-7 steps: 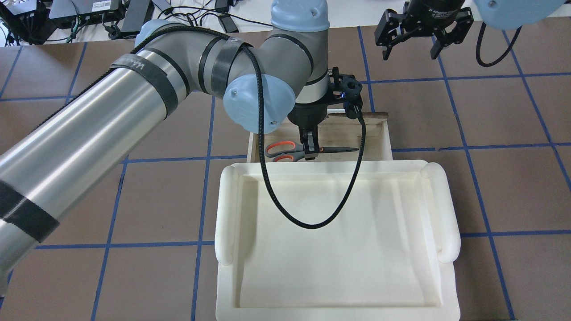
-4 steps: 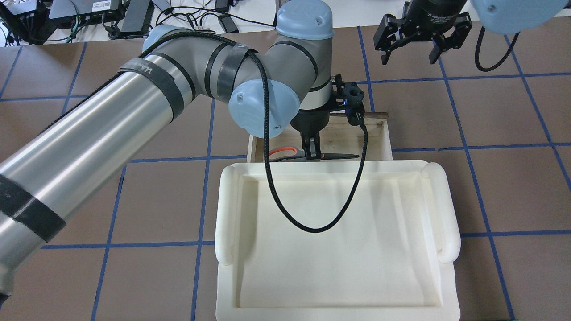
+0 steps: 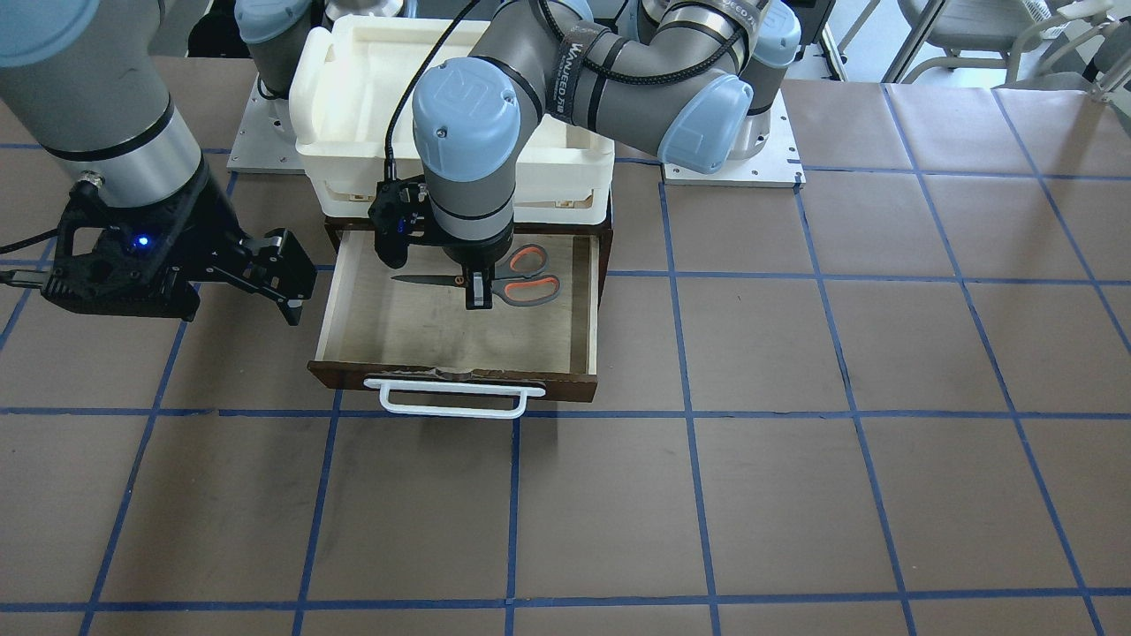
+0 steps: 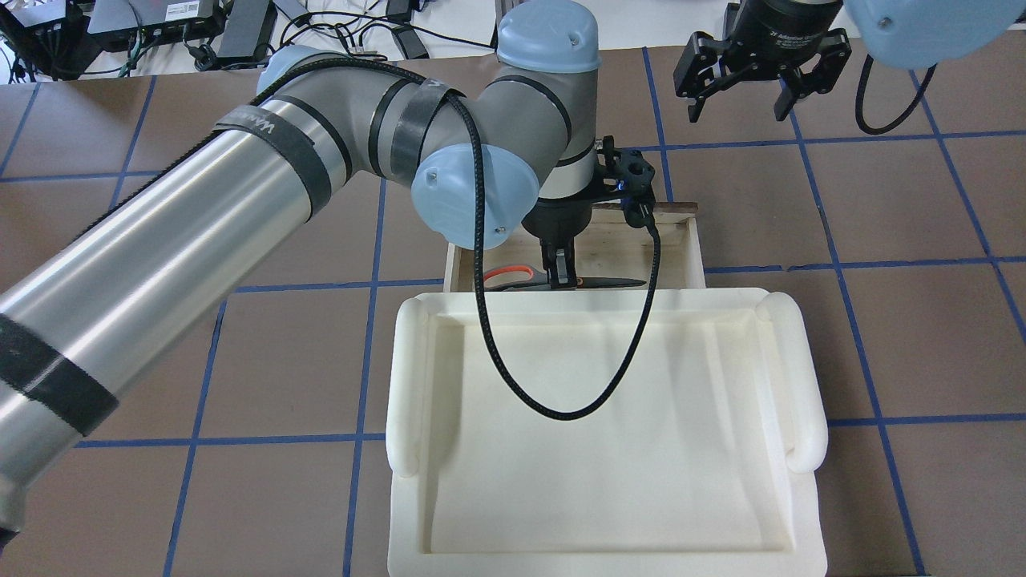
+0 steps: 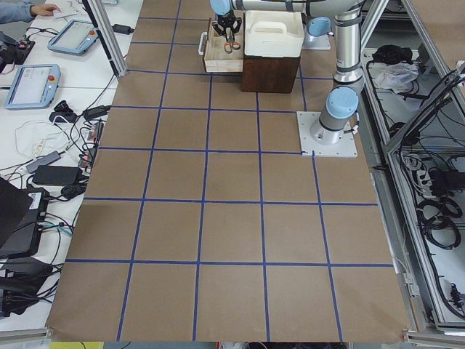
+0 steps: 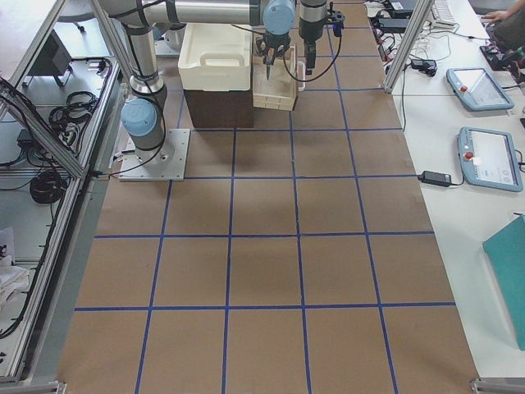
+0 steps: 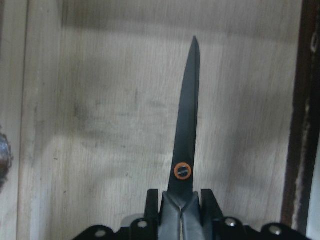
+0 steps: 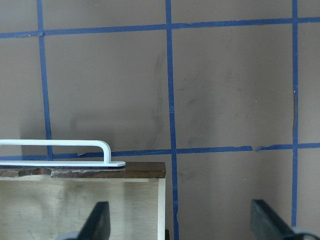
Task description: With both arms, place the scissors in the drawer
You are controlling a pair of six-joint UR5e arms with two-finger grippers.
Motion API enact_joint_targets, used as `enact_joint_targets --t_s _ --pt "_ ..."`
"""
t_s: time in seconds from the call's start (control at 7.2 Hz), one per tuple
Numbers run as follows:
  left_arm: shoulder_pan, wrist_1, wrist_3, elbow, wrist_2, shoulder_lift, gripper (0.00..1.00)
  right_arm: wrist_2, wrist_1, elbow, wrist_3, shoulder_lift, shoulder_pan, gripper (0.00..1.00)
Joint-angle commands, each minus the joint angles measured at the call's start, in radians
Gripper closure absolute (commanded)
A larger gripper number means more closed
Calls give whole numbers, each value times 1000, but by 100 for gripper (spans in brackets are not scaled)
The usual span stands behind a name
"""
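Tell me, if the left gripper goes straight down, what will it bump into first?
The pale wooden floor of the open drawer. The left gripper points straight down and is shut on the scissors, so the scissors would probably press the floor first. How much gap is left underneath is unclear.

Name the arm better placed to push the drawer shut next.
Probably right. The right arm's black end effector hangs open and free near the dark brown wooden drawer's white bar handle; the left end effector is shut on the orange-lined grey-handled scissors inside it.
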Motion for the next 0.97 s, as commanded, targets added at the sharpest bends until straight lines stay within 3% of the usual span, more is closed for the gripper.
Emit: enact_joint_targets --t_s 0.0,0.14,0.28,0.42,0.69,0.83 --pt "-3 8 1 -3 1 -3 88 0 2 6 1 -4 0 0" --pt "-4 7 -4 -3 0 -3 86 0 2 8 3 -5 0 0" --pt "-9 7 -7 -3 0 -2 66 1 15 7 3 -5 0 0" --pt "-12 7 -8 -3 0 0 33 1 17 7 3 -5 0 0" --pt "-12 7 -16 -3 0 0 1 3 17 8 3 -5 0 0" --pt "-12 8 -16 -3 -2 1 2 1 21 8 6 -5 0 0"
